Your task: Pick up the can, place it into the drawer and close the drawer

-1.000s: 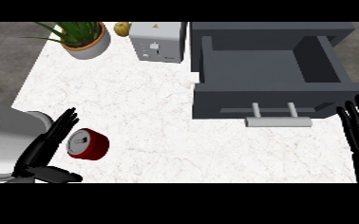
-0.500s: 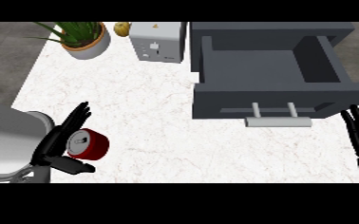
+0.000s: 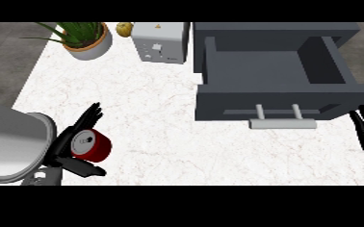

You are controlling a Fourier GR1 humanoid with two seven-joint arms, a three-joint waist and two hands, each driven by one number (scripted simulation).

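One can [image 3: 92, 145] at the tabletop's [image 3: 156, 125] left edge, one open drawer [image 3: 274, 77] at the right — and along the far edge one plant [image 3: 84, 38], one toaster [image 3: 162, 42].

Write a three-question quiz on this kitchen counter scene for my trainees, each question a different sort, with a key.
1. True or false: the red can already lies inside the open drawer.
2. Which hand is at the can? A. left hand B. right hand C. both
3. Fill in: at the counter's far left corner, beside the white toaster, stands a potted ____.

Key
1. False: the can is on the counter at the near left, far from the drawer.
2. A: the left hand's fingers and thumb flank the can; the right hand barely shows at the right edge.
3. plant
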